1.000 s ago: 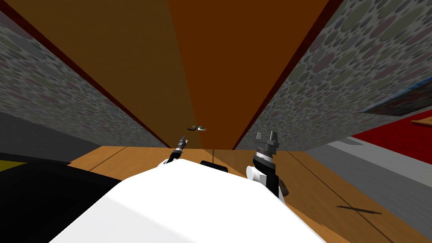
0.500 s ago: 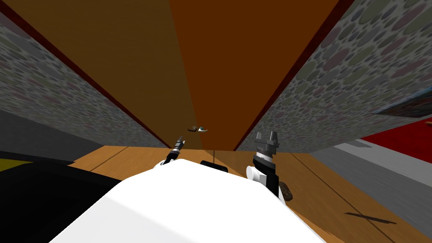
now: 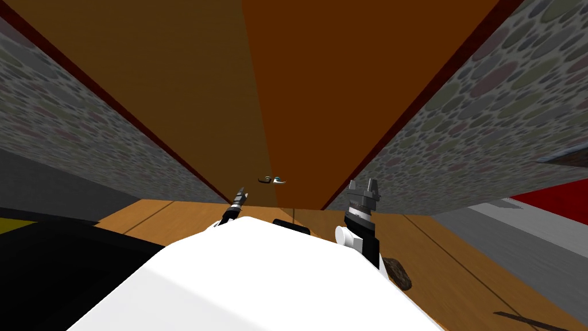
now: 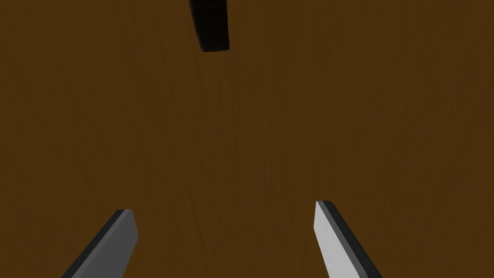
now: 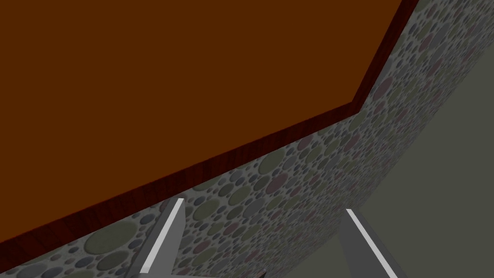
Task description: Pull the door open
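the right gripper (image 5: 264, 206) holds its two light grey fingers (image 5: 164, 241) spread wide apart. beyond them runs a wall (image 5: 308, 193) patterned with round pebbles in dull greens, greys and reds. a dark red frame strip (image 5: 217, 161) borders the wall, bending at one corner, and past the strip lies the flat reddish-brown door panel (image 5: 169, 82). on the wall's other side is a plain grey-green surface (image 5: 448, 159).

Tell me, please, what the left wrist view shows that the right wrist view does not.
The left wrist view gives the darker brown door panel, a short black bar, and the left gripper, open. The right wrist view gives the reddish-brown door panel, its dark red frame, the pebble-patterned wall and the right gripper, open. Both share a flat door face beyond open fingers.
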